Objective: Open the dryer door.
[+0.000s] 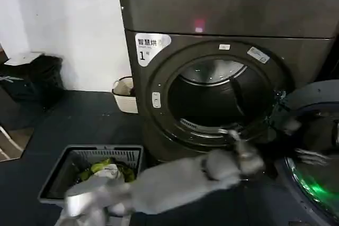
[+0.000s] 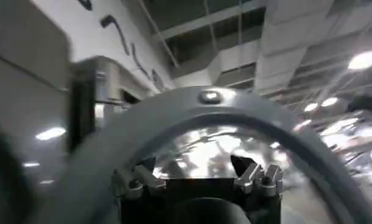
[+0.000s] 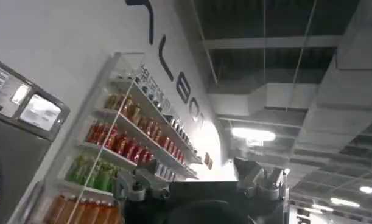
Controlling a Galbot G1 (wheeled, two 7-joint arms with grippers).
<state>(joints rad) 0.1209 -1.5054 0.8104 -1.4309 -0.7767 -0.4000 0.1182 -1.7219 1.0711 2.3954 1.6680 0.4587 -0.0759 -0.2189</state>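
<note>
The left gripper point(image 1: 249, 152) reaches out to the right of the dryer's point(image 1: 228, 19) drum opening point(image 1: 220, 99), fingers spread and holding nothing. The dryer door point(image 1: 312, 146) hangs swung wide right of that opening; a careless withdrawal could clip its rim and nudge it shut.

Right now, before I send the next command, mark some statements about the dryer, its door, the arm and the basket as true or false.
1. The dryer door is swung open to the robot's right. True.
2. The drum opening is covered by the door. False: it is exposed.
3. The left gripper reaches across toward the door. True.
4. The laundry basket is empty. False: it holds laundry.
5. The dryer shows a pink light. True.
</note>
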